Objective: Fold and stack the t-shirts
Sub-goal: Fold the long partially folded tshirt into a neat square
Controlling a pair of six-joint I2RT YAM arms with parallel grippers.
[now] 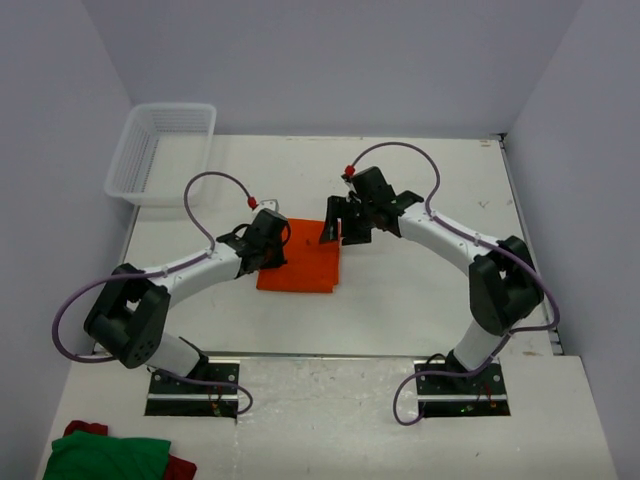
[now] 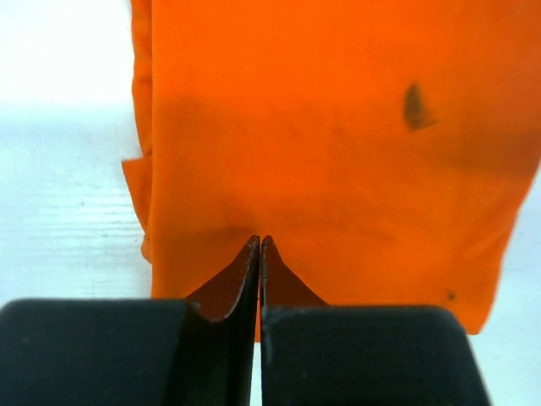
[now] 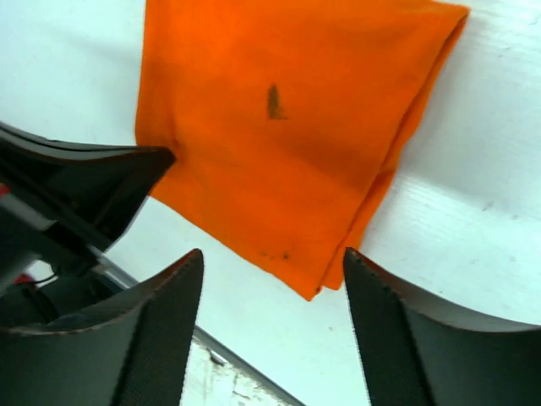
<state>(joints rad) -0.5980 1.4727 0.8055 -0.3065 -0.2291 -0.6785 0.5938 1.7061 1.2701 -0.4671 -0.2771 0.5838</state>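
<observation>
Light: bright, even, from above | Shadows: soft, faint | Glare: table [image 2: 59, 51] blown white in wrist views | Focus: near fingers [image 2: 127, 355] soft, overhead view crisp

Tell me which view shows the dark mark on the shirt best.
The right wrist view: there the mark is sharp and sits near the middle of the shirt. The left wrist view shows it larger but blurred. In the top view it is too small to tell.
</observation>
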